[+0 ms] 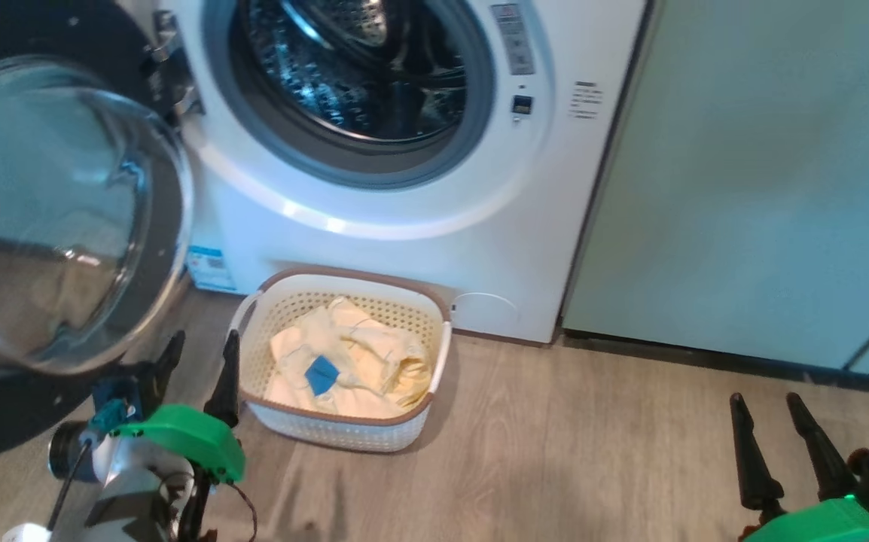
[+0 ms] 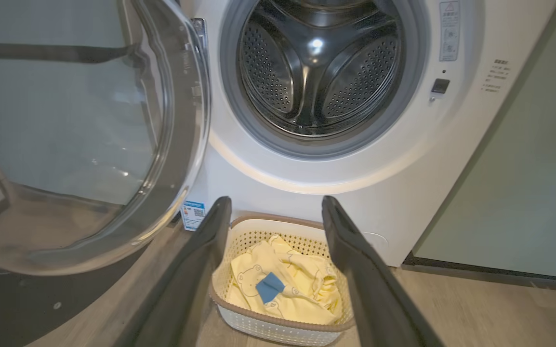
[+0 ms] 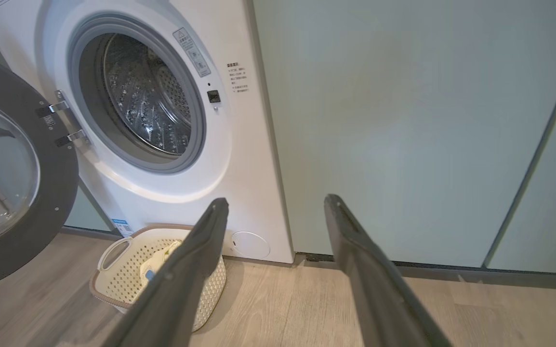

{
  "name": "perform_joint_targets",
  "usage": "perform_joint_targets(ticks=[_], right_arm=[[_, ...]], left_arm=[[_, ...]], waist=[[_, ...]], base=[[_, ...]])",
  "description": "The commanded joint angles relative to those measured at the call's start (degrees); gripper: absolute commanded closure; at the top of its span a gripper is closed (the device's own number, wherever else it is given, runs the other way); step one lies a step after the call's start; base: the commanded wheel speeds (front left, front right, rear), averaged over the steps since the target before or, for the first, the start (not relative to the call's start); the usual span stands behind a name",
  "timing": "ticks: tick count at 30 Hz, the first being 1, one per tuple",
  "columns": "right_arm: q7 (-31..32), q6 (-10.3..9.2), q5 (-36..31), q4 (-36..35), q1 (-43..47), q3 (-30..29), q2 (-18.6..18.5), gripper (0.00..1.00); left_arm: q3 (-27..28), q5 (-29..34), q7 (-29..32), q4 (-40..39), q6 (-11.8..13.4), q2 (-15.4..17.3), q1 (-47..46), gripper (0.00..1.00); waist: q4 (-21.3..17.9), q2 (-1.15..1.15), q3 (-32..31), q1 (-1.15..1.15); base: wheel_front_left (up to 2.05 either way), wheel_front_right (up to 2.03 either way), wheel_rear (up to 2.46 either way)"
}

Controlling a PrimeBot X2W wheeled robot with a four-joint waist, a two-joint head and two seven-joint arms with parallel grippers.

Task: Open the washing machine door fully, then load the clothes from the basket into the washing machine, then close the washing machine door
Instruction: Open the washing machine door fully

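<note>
Left claw is spread wide with nothing between its fingers, low over the floor. Just to its right sits the basket, tucked against the foot of the washer. The clothes lie heaped inside and cover the basket's floor; one garment or several, can't tell. In the left wrist view the basket shows between the two fingers, its right side partly hidden behind one of them. Up and to the left of this claw the door stands swung open, its outer edge running off frame. Ahead of it the drum gapes, top cropped. Right claw is spread too and holds nothing. It is well to the basket's right and faces the cabinet. In its own view one finger hides part of the basket.
</note>
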Motion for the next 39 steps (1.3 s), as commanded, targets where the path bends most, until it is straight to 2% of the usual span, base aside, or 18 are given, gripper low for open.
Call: perform_joint_targets(ticks=[1,11,26,39], right_arm=[[-0.5,0.01,-0.6,-2.1,-1.6,0.6,-0.7,0.0],[-0.5,0.01,-1.4,-2.3,-0.8,-0.3,-0.5,0.0],[-0.5,0.01,-1.3,-2.1,-0.3,0.0,-0.6,0.0],[-0.5,0.01,-1.4,-2.1,-0.1,-0.2,-0.2,0.0]], left_arm=[[1.2,-0.8,-0.4,-2.2,0.0,1.7,-1.9,0.0],[-0.7,-3.0,-0.4,-2.2,0.0,3.0,-0.8,0.0],[-1.0,-4.3,-0.4,-1.1,-0.1,2.9,0.0,0.0],[-0.9,-4.0,-0.4,-0.1,-0.1,2.5,-0.6,0.0]], waist=[[-1.7,0.0,-0.4,0.01],[-5.7,0.0,-1.2,0.01],[-10.7,0.0,-2.3,0.01],[-10.5,0.0,-2.3,0.01]], base=[[0.0,0.0,0.0],[0.0,0.0,0.0],[0.0,0.0,0.0],[0.0,0.0,0.0]])
